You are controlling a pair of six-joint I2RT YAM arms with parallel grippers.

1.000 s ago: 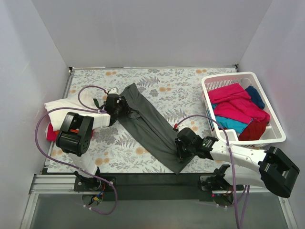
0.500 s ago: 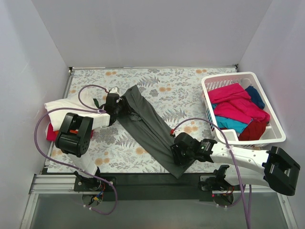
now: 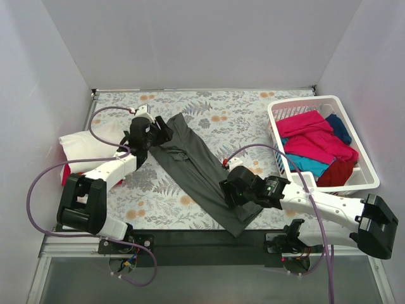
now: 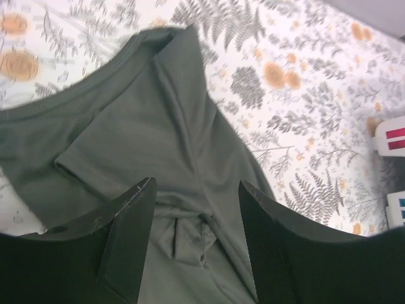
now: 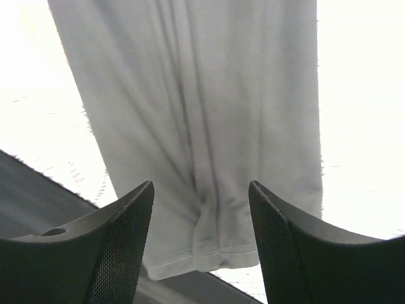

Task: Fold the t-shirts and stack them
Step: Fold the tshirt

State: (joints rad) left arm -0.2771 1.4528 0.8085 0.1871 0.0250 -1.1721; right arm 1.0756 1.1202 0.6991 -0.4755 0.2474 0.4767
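Note:
A dark grey t-shirt point(image 3: 196, 168) lies folded into a long narrow strip, running diagonally from the back left to the table's near edge. Its collar end point(image 4: 126, 82) shows in the left wrist view, and its hem point(image 5: 209, 253) reaches the dark front strip. My left gripper point(image 3: 157, 128) point(image 4: 196, 185) hovers open over the collar end, holding nothing. Over the hem end my right gripper point(image 3: 226, 190) point(image 5: 201, 185) is open too, with only cloth below it. A white folded t-shirt point(image 3: 85, 142) rests on a red one point(image 3: 66, 177) at the left.
A white slatted basket point(image 3: 367, 180) at the right holds magenta point(image 3: 310, 142), teal point(image 3: 307, 164), navy point(image 3: 340, 126) and maroon point(image 3: 335, 172) shirts. Purple cables loop from both arms. The floral cloth point(image 3: 253, 120) ends at a black strip point(image 3: 190, 237) near the arm bases.
The right gripper opened, let go of the hem and shifted slightly left. The left gripper opened wider and drew back from the collar end as its arm swung.

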